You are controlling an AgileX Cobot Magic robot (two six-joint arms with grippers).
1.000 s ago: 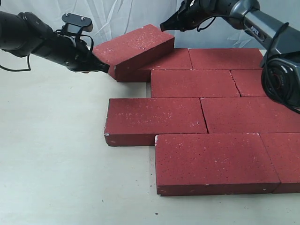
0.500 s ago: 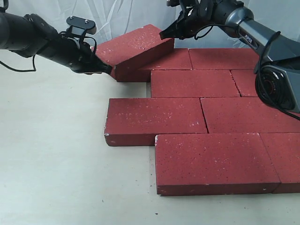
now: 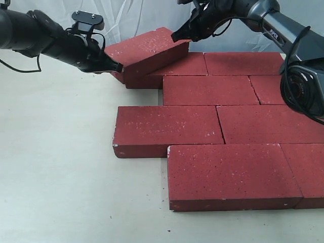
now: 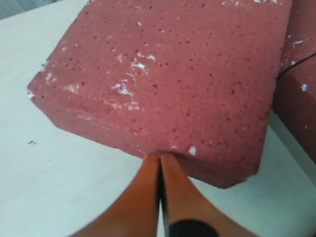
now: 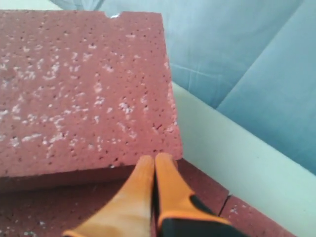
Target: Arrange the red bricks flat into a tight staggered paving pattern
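Outside, we count nine red bricks: eight flat, one tilted brick propped on the back row. Our views show the left gripper and right gripper pinched closed at its edges.

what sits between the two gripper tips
The tilted red brick. In the exterior view, the left gripper is at its lower left end and the right gripper is at its raised right end. Both grippers are shut.

The left gripper stays against the tilted brick's low end.
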